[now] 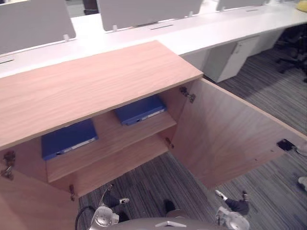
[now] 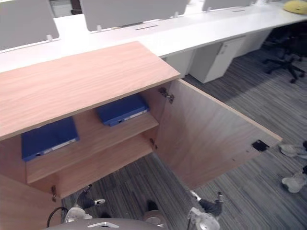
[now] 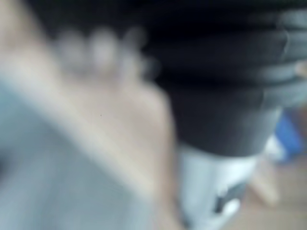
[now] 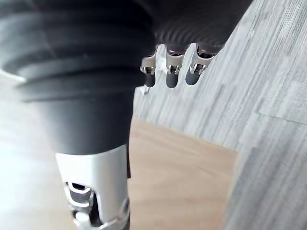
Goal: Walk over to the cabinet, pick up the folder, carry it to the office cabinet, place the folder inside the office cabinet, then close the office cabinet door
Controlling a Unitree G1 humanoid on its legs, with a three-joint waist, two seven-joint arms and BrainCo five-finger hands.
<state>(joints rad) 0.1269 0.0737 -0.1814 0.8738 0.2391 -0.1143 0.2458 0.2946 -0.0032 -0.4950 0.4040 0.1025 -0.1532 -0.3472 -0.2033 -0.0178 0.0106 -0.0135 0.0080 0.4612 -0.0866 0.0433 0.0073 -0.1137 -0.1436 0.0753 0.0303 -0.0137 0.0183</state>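
Note:
Two blue folders lie flat on the upper shelf of the open wooden cabinet (image 1: 96, 81), one at the left (image 1: 68, 139) and one further right (image 1: 140, 109). Both cabinet doors stand open; the right door (image 1: 225, 134) swings out over the carpet. My left hand (image 1: 115, 199) hangs low in front of the cabinet with relaxed fingers and nothing in it. My right hand (image 1: 235, 205) hangs by the edge of the right door; its fingers (image 4: 171, 72) are loose and hold nothing. Neither hand touches a folder.
The left door (image 1: 24, 201) juts out at the lower left. A long white desk (image 1: 216, 24) with grey screens (image 1: 144, 12) runs behind the cabinet, with a white pedestal (image 1: 235, 57) under it. An office chair (image 1: 292, 48) stands at the far right. A person's shoes (image 2: 292, 182) are on the carpet.

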